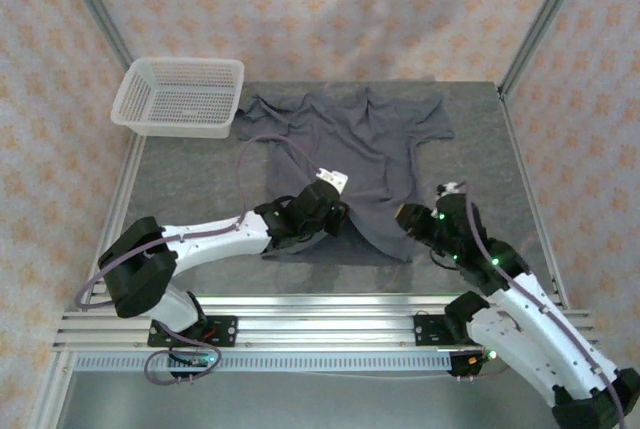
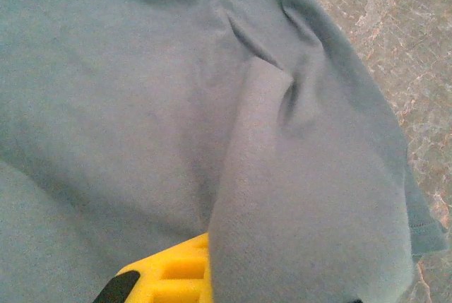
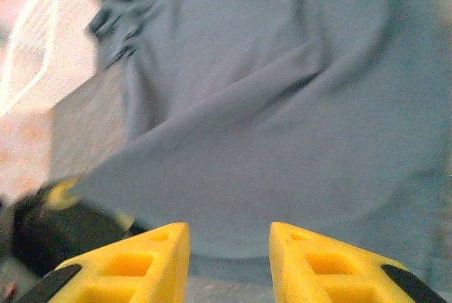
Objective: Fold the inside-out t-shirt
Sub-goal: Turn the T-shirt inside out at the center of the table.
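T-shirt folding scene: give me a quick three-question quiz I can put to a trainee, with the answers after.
1. Which corner of the table holds the white basket?
2. The left gripper is: A) open above the table, B) shut on the t-shirt, C) gripping the basket.
3. True or false: the right gripper is shut on the t-shirt.
Key: 1 far left; 2 B; 3 false, its jaws stand apart with nothing between them.
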{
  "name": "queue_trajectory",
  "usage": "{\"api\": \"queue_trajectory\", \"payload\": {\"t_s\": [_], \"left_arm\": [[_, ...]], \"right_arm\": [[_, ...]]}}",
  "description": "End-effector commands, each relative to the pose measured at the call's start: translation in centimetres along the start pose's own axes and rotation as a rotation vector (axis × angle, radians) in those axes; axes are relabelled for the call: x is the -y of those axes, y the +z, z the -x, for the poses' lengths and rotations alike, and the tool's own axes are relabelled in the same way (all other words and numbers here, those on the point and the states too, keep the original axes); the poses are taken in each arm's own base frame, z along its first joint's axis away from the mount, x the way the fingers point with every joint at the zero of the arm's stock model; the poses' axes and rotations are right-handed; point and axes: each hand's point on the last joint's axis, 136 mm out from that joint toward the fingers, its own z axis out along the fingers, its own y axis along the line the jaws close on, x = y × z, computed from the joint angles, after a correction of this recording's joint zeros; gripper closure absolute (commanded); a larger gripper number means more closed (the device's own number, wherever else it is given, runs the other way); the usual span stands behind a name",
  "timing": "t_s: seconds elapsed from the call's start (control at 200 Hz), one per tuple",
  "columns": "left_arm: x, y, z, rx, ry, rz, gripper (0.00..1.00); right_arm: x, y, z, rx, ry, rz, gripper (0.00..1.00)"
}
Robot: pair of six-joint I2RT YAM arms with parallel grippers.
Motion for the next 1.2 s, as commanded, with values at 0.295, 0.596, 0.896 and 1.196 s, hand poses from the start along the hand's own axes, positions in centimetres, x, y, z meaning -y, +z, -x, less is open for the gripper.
{"api": "queue_trajectory", "payload": {"t_s": [0.295, 0.596, 0.896, 1.196], "left_arm": [[1.9, -3.8, 5.6, 0.045, -0.007, -0.041, 1.0], [2.6, -7.5, 9.1, 0.096, 0.017, -0.062, 1.0], [4.2, -11.6, 11.7, 0.09, 0.042, -0.14, 0.98], [8.8, -14.1, 14.2, 0.099, 0.01, -0.37, 0.96]], "right_arm": [[-5.5, 6.3, -5.2, 0.31, -0.467, 0.242, 1.0], [-4.7, 12.7, -3.0, 0.51, -0.679, -0.097, 1.0], [1.0, 12.2, 7.1, 0.655, -0.578, -0.457, 1.0], [-0.4, 16.4, -0.2, 0.417, -0.559, -0.354, 1.0]]}}
